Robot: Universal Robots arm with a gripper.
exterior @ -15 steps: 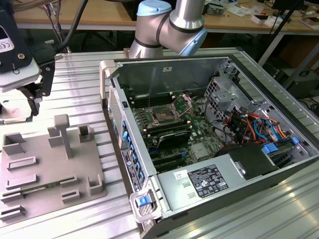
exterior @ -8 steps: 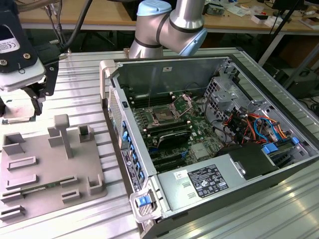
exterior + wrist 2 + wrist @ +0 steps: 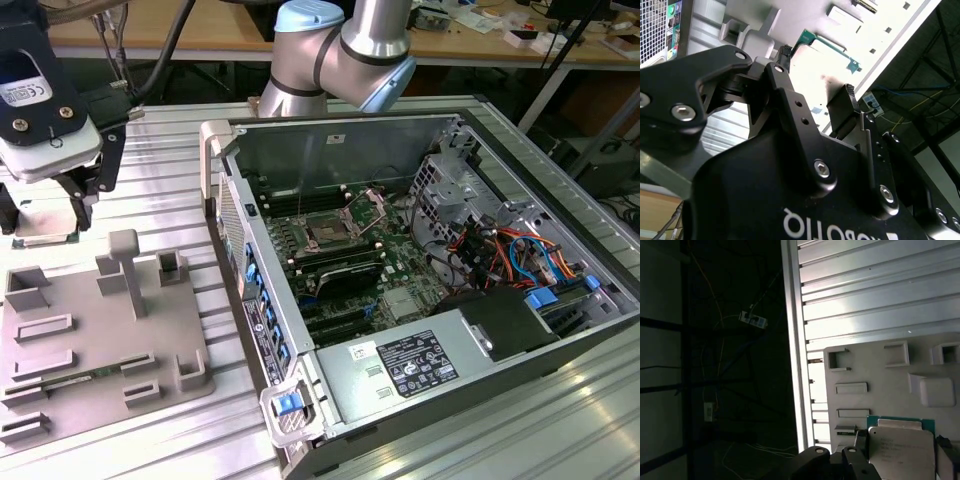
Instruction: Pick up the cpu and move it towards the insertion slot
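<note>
Gripper (image 3: 46, 212): clamped on the cpu (image 3: 902, 447), one of the fingers (image 3: 847, 102) against each of two opposite edges.
Cpu location: held over the far end of the grey tray (image 3: 90, 330), outside the computer case (image 3: 330, 150).
Insertion slot (image 3: 328, 232): at 3 o'clock from the gripper in the exterior view, well apart.
Handling, judged: light, thin and stiff. The underside is likely delicate and the smooth lid slippery, so the edge grip suits; keep it level.
Cpu build: flat, pale silvery metal lid on a green square base.
Tray: matte grey plastic with raised blocks and shallow pockets.
Table (image 3: 180, 190): ribbed bare metal.
Slot build: dark square with a silvery frame, green board around it.
</note>
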